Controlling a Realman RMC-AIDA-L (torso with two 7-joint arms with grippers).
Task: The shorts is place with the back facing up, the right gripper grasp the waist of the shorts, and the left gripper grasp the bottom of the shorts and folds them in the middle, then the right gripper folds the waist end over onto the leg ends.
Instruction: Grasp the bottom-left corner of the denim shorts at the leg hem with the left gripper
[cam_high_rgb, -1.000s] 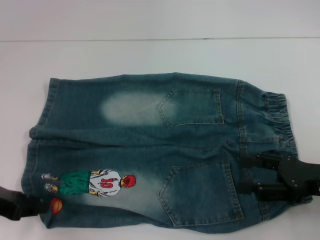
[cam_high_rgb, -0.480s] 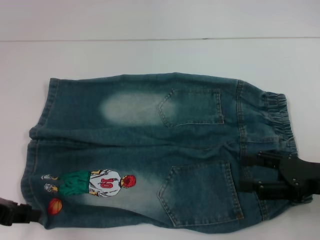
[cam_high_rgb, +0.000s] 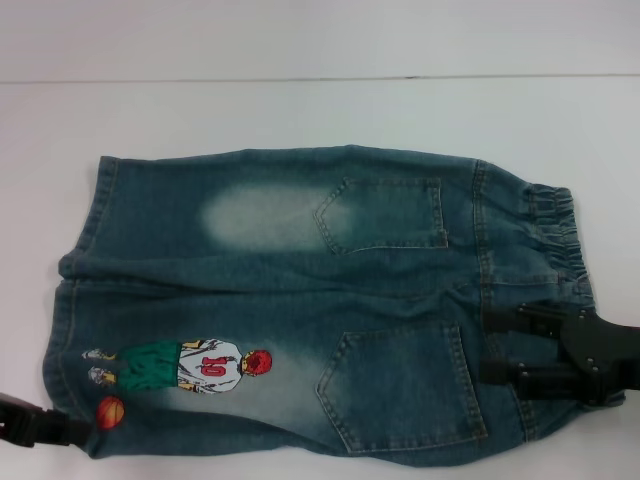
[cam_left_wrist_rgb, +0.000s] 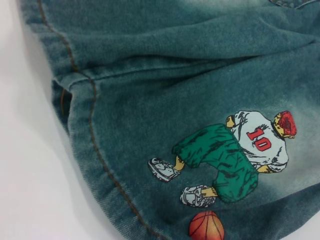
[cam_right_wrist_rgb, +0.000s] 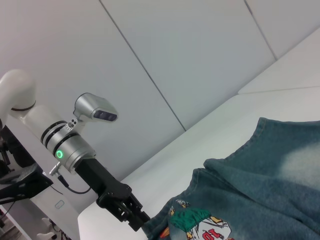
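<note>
The left gripper (cam_high_rgb: 70, 432) sits at the near left corner of the shorts (cam_high_rgb: 300, 300), low over the white table (cam_high_rgb: 300, 110), its black tip touching the hem just beside the orange basketball print (cam_high_rgb: 111, 411). From the right wrist view that gripper (cam_right_wrist_rgb: 142, 225) reaches the cloth edge below its silver wrist (cam_right_wrist_rgb: 70, 147) with the green light, but whether its fingers are apart or closed on the denim I cannot tell.

The shorts lie flat, back up, spread across the table with the leg ends (cam_high_rgb: 75, 290) to the left and the waist (cam_high_rgb: 555, 235) to the right. The near leg carries the cartoon player (cam_high_rgb: 190, 365) numbered 10; in the left wrist view the print (cam_left_wrist_rgb: 235, 157) lies close to the stitched hem (cam_left_wrist_rgb: 95, 145), with the ball (cam_left_wrist_rgb: 206, 226) beside the player's shoes. A pale bleached patch (cam_high_rgb: 260, 215) marks the far leg, next to the far pocket (cam_high_rgb: 385, 213); the near pocket (cam_high_rgb: 400, 390) lies below it.

The right gripper (cam_high_rgb: 500, 350) hovers over the near part of the waist, just right of the near pocket. Its two black fingers (cam_high_rgb: 500, 322) stand apart, above the denim beside the gathered band, not clamped on it
</note>
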